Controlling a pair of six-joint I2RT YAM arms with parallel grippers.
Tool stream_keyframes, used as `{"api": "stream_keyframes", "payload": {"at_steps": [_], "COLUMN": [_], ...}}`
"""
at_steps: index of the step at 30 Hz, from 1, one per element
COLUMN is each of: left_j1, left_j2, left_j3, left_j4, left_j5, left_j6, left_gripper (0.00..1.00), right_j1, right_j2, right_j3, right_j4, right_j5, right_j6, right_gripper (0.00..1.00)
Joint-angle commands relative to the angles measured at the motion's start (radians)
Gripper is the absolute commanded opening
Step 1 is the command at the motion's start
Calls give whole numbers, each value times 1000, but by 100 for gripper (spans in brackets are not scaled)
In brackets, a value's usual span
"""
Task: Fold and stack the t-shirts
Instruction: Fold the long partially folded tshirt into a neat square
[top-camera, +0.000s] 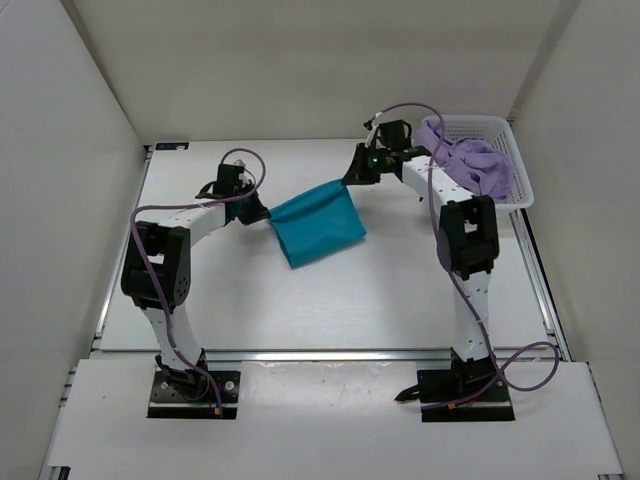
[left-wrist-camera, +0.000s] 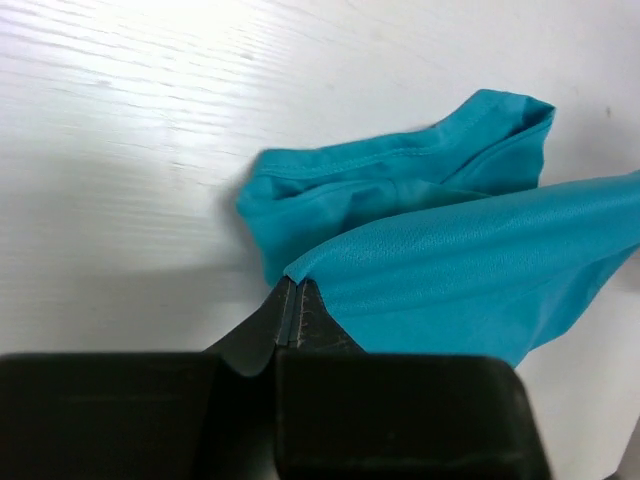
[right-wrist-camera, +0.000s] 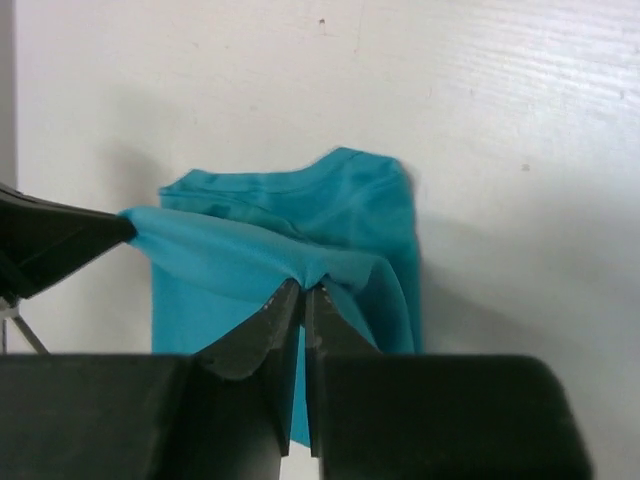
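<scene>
Both arms are holding the teal t-shirt (top-camera: 318, 230) up by one edge, stretching it between them over mid-surface (top-camera: 300, 310), with the rest draping down onto it. Probably lining up a fold. Left pincer (left-wrist-camera: 290, 315) is clamping tight on one cloth corner, and right pincer (right-wrist-camera: 303, 300) is pinching the other. Lavender t-shirt (top-camera: 470, 160) is lying heaped in the white basket (top-camera: 523, 190), not yet folded.

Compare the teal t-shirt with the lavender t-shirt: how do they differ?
The teal t-shirt is turquoise, the lavender t-shirt pale purple. The teal t-shirt hangs over the table; the lavender t-shirt lies in the basket. The teal t-shirt is stretched between left gripper and right gripper; the lavender t-shirt sits crumpled, ungripped. Both are plain cloth.
</scene>
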Motion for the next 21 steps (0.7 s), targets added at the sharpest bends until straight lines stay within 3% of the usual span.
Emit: {"api": "stream_keyframes", "payload": {"at_steps": [1,2,3,4,5,6,7,10,11,13,17,21], "left_j1": [68,70,81,85,108,130,140,130,96,28,-172,-237], "left_j2": [-32,-44,-51,-51,-51,-54,-52,-121,-158,-207,-252,-168], "left_j3": [9,-12,-14,-17,-17,-13,0,-26,-48,-43,-151,-195], "left_j4": [50,55,85,105,116,119,108,129,153,138,272,317], "left_j5": [-44,-55,-56,-41,-28,-6,-3,-14,-11,-43,-41,-32], "left_j6": [-49,-52,-61,-72,-78,-82,-75,-84,-81,-67,-124,-150], "left_gripper": [3,13,29,36,49,60,65,54,48,44,44,41], "right_j1": [-5,-5,-3,-3,-3,-6,1,23,27,59,106,124], "right_j2": [123,141,185,216,246,259,270,253,233,173,58,61], "right_j3": [249,307,335,399,467,493,535,570,543,390,153,34], "right_j4": [-107,-104,-104,-119,-161,-188,-221,-296,-296,-250,-86,-29], "right_j5": [8,0,-9,-6,1,-14,-2,64,76,75,52,6], "right_j6": [-47,-46,-42,-30,-31,-33,-49,-92,-97,-100,-83,-80], "right_gripper": [5,8,21,27,40,44,48,47,36,18,0,0]}}
